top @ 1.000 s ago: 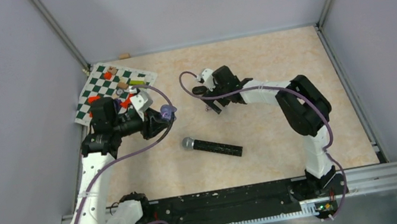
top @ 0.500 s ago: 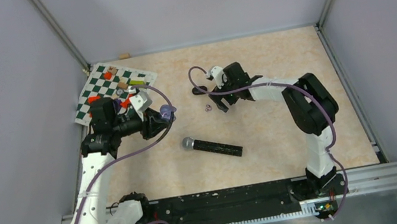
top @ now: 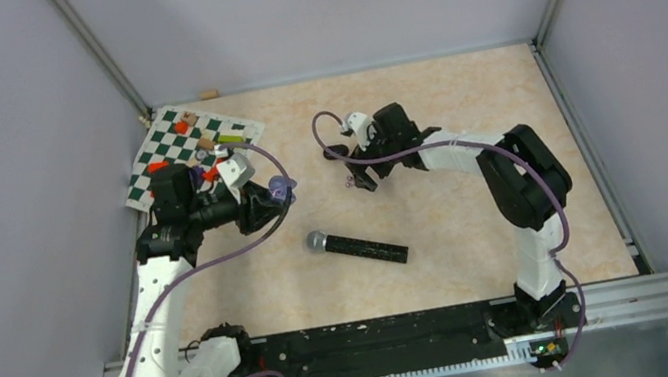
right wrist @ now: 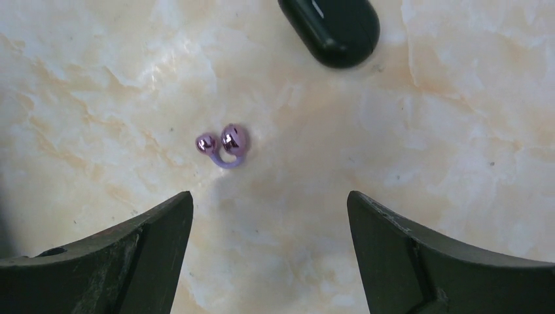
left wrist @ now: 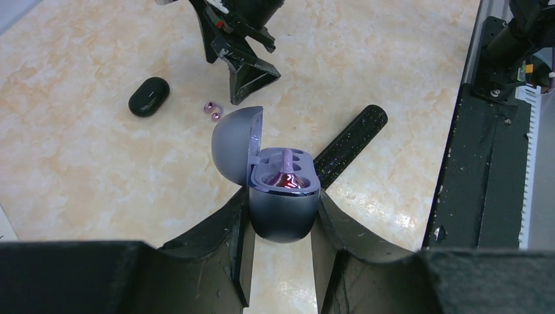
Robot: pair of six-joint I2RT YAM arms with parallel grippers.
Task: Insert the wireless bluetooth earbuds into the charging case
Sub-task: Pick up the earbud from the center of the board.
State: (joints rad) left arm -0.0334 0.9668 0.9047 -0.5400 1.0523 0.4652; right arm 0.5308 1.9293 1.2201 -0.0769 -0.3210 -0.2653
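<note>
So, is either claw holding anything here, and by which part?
The left claw clamps the open grey-purple plastic charging case by the sides of its lower shell. The open right claw holds nothing.

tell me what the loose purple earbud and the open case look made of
The small purple earbud looks like glossy plastic with a metallic coating, going by its sharp mirror-like highlights. The open purple-grey charging case seems matte plastic: smooth, softly shaded.

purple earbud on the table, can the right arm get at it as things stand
Probably yes. The right gripper is open close over the purple earbud, which lies on the table with nothing between them; the black case sits clear to one side.
</note>
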